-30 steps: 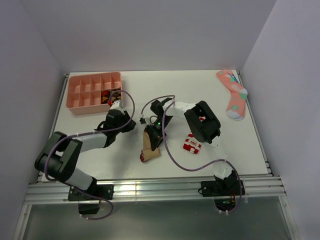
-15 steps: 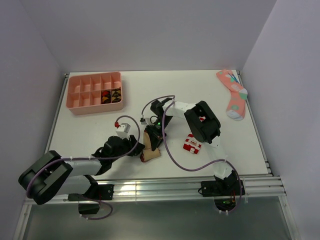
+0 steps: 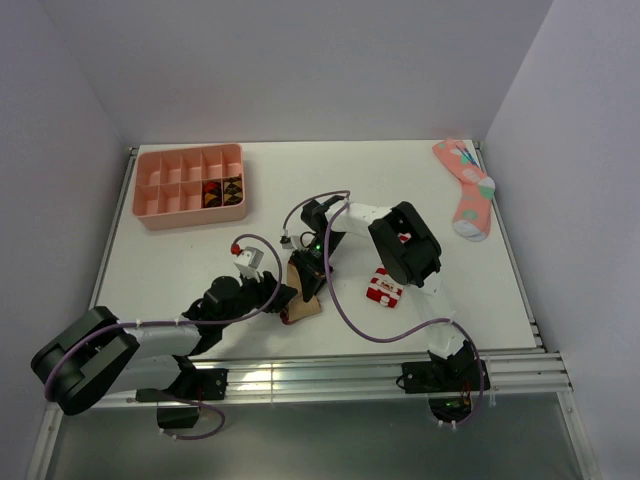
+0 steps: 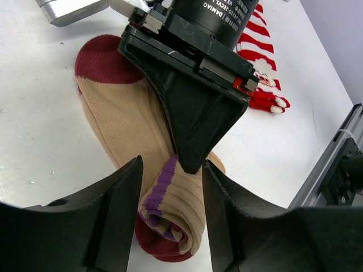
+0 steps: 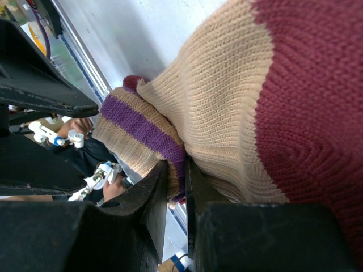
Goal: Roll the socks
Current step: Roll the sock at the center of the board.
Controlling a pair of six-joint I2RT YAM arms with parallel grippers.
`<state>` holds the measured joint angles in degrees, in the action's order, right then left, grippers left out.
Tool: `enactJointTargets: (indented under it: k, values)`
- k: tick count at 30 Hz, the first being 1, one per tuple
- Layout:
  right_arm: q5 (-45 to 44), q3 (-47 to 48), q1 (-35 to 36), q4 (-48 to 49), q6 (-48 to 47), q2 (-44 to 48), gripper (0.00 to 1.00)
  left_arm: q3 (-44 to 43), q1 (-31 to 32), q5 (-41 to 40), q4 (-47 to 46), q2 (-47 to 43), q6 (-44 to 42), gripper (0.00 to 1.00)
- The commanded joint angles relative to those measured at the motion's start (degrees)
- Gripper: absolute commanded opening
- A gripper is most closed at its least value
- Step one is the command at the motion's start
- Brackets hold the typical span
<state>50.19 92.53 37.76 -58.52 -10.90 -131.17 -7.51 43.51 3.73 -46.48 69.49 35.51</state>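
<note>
The tan sock (image 4: 122, 122) with dark red toe and purple-striped cuff lies on the table, its cuff end rolled into a coil (image 4: 173, 218). It also shows in the top view (image 3: 304, 306) and the right wrist view (image 5: 227, 96). My right gripper (image 5: 185, 175) is shut on the purple cuff edge; its black fingers (image 4: 193, 130) point down onto the roll. My left gripper (image 4: 172, 218) is open, its fingers on either side of the roll. The red-and-white striped sock (image 3: 384, 287) lies flat to the right, also in the left wrist view (image 4: 262, 68).
A pink divided tray (image 3: 190, 185) sits at the back left with small dark items in two cells. A pink sock with teal and grey pattern (image 3: 466, 188) lies at the back right. The table's front rail (image 3: 300, 375) runs just below the socks.
My left arm has swung from near the tray down and right to the tan sock's rolled end. The right gripper has stayed on the sock.
</note>
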Motion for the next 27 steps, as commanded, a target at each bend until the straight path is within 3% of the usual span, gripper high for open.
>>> enactJointTargets:
  k: [1,13,21,27]
  values:
    - [-15.74,-2.8,0.83,4.29,-3.25,-3.65,0.09,0.12,0.7,1.55,-2.56,0.81,-1.93,0.51]
    - [-15.21,-2.97,0.48,4.03,-3.78,-3.74,0.08,-1.28,2.72,0.93,-3.01,5.56,-2.99,0.51]
    - [-15.13,-2.88,0.3,3.94,-4.05,-3.56,0.08,-4.7,4.3,-2.05,2.7,8.81,-4.22,0.49]
    - [-14.95,-3.06,0.21,4.03,-4.13,-3.47,0.08,-7.61,5.62,-3.46,6.3,12.24,-4.13,0.36]
